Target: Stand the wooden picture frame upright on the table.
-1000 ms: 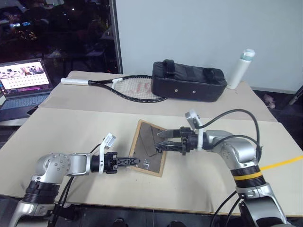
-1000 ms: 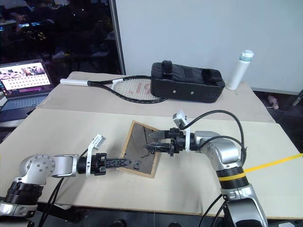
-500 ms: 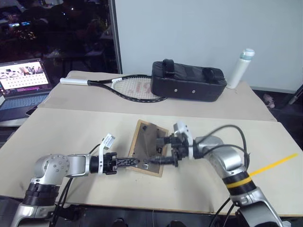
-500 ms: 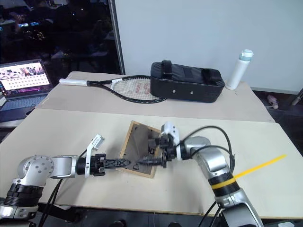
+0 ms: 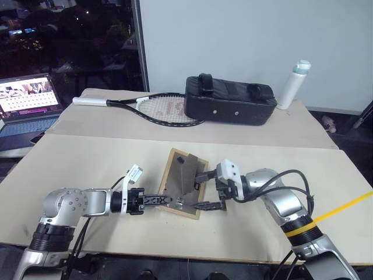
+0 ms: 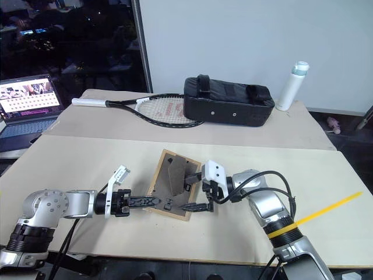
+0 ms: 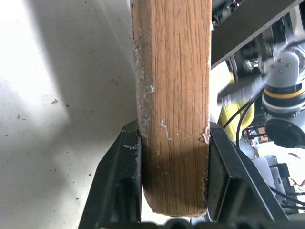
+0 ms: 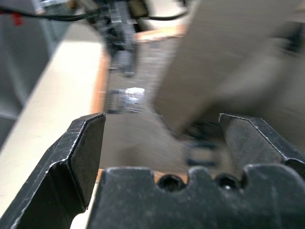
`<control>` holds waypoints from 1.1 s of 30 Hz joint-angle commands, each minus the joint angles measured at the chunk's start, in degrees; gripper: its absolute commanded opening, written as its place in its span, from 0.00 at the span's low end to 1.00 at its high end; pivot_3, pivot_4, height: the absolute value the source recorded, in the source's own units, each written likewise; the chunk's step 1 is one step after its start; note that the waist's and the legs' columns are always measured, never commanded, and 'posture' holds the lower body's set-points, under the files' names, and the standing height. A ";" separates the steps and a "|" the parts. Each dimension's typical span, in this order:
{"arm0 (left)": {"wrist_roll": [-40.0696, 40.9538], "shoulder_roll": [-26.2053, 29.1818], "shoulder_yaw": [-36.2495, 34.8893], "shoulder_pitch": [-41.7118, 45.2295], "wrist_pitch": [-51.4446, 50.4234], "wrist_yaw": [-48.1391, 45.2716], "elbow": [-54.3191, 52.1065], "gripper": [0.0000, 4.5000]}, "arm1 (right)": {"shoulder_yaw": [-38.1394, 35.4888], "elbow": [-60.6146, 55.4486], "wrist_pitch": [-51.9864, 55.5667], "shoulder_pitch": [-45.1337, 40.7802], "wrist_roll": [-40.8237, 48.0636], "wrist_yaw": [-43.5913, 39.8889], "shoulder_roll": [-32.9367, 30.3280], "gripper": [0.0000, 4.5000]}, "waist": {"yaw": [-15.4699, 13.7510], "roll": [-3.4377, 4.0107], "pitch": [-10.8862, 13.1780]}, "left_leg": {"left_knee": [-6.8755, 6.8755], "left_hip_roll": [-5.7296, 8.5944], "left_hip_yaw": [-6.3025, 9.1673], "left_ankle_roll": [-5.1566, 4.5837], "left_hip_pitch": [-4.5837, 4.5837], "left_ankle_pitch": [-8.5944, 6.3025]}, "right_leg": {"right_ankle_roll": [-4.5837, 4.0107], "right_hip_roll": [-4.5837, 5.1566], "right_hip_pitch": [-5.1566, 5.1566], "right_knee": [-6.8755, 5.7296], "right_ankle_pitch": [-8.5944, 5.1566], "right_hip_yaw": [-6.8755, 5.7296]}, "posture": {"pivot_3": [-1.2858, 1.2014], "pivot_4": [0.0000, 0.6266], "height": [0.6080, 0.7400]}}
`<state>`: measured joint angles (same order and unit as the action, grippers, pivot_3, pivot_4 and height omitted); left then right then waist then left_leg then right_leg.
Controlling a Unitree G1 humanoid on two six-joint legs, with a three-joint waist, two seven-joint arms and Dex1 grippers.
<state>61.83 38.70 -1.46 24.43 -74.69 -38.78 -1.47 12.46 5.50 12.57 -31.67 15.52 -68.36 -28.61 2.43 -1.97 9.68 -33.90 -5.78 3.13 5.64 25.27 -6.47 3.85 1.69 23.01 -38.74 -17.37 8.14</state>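
**Propping the frame on its stand**

The wooden picture frame (image 5: 182,182) is lying back-up on the table (image 5: 105,157), tilted. The left gripper (image 5: 169,200) is clamping its near edge; the right gripper (image 5: 205,189), fingers spread, is hovering beside the fold-out stand (image 5: 186,173); it should pull that stand fully out before tipping the frame up

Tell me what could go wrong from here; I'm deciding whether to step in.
The left gripper pinches only the near edge of the wooden picture frame, so it could twist or slip. The right gripper, open around the raised fold-out stand, might overbend it or tip the frame flat onto the table.
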 commanded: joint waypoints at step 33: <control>39.58 2.12 3.40 14.99 -17.81 16.69 28.40 0.25 | -3.68 9.44 -59.27 1.96 -44.62 47.10 -6.70 0.99 | 0.15 0.08 0.13 | 0.04 0.02 0.04 -0.02 0.25 0.00 | 0.02 -0.01 0.24 -0.12 -0.01 0.00 | 0.52 0.24 0.67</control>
<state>97.45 40.59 2.12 38.29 -92.31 -22.04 28.99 8.51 15.16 -44.24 -28.63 -27.10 -24.11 -34.91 2.59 -1.90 9.81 -33.86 -5.77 3.17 5.62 25.52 -6.47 3.87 1.68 23.25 -38.86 -17.38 8.14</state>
